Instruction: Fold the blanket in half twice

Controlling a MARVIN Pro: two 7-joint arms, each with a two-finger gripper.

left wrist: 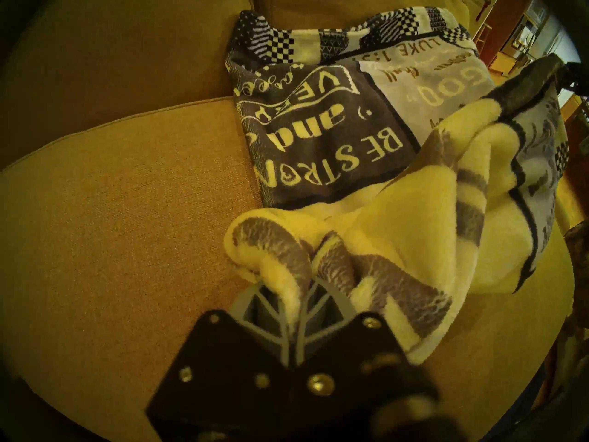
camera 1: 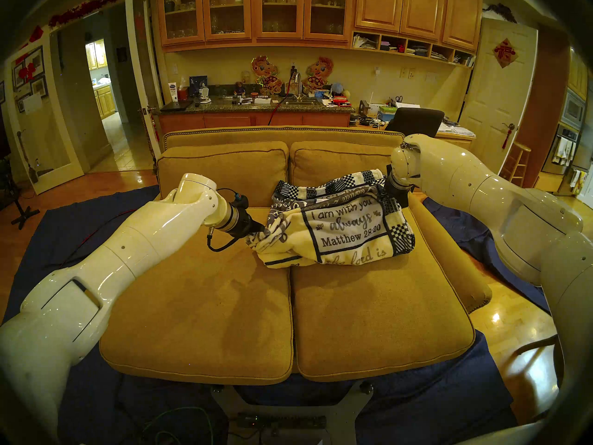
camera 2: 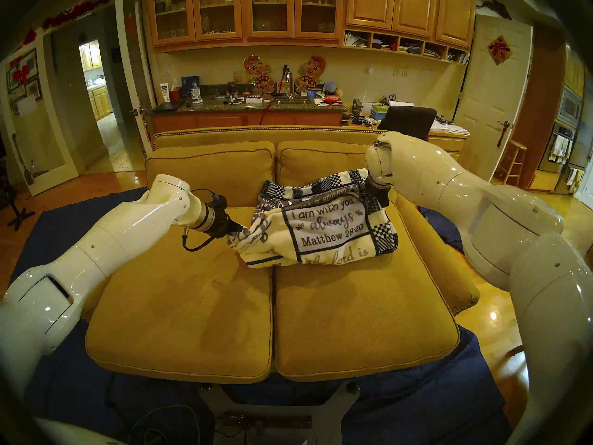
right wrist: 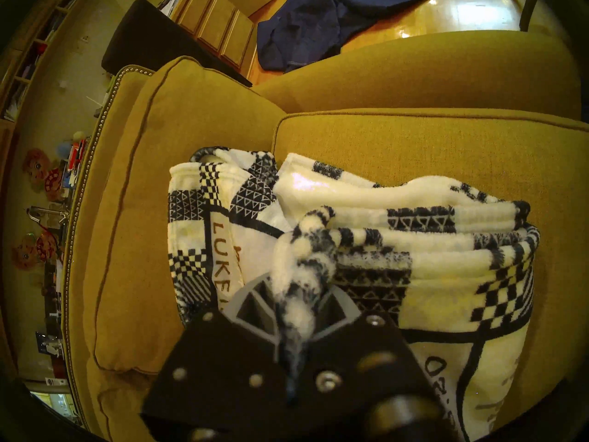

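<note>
The blanket (camera 1: 340, 222), cream-white fleece with navy-bordered verse panels and a checkered edge, lies bunched in layers on the mustard sofa, mostly on the right seat cushion (camera 1: 378, 312) near the back. My left gripper (camera 1: 261, 230) is shut on a cream and grey fold at the blanket's left end; in the left wrist view (left wrist: 301, 291) the fleece is pinched between its fingers. My right gripper (right wrist: 298, 291) is shut on a checkered corner at the blanket's far right; in the head view it is hidden behind the blanket and my right wrist (camera 1: 396, 186). The blanket also shows in the right head view (camera 2: 321, 224).
The left seat cushion (camera 1: 199, 306) lies in front of my left arm. Back cushions (camera 1: 224, 171) stand right behind the blanket. The sofa's right armrest (right wrist: 414, 68) is beside my right wrist. Plain dark blue cloths (camera 1: 475, 229) cover the floor around the sofa.
</note>
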